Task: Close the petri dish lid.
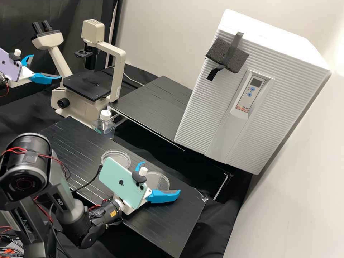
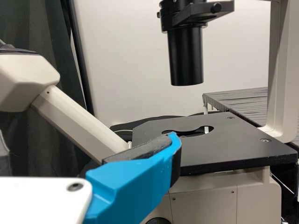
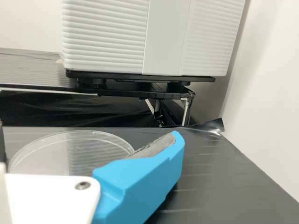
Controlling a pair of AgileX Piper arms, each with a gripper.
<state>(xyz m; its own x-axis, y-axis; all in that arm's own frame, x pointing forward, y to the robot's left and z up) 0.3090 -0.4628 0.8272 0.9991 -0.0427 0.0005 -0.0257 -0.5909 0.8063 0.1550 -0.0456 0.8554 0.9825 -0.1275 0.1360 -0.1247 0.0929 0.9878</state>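
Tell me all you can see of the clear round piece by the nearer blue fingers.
The clear round piece looks like plastic or glass: shallow, see-through, low-rimmed, with striped reflections. It lies flat on the black bench. In the high view it shows just beyond the fingers of the right gripper; whether they touch it, I cannot tell.

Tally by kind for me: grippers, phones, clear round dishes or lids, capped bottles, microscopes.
Grippers (left gripper, right gripper): 2
Phones (lavender phone, mint phone): 2
Clear round dishes or lids (one beyond the mint phone, one by the right gripper): 2
Capped bottle: 1
Microscope: 1
Total: 8
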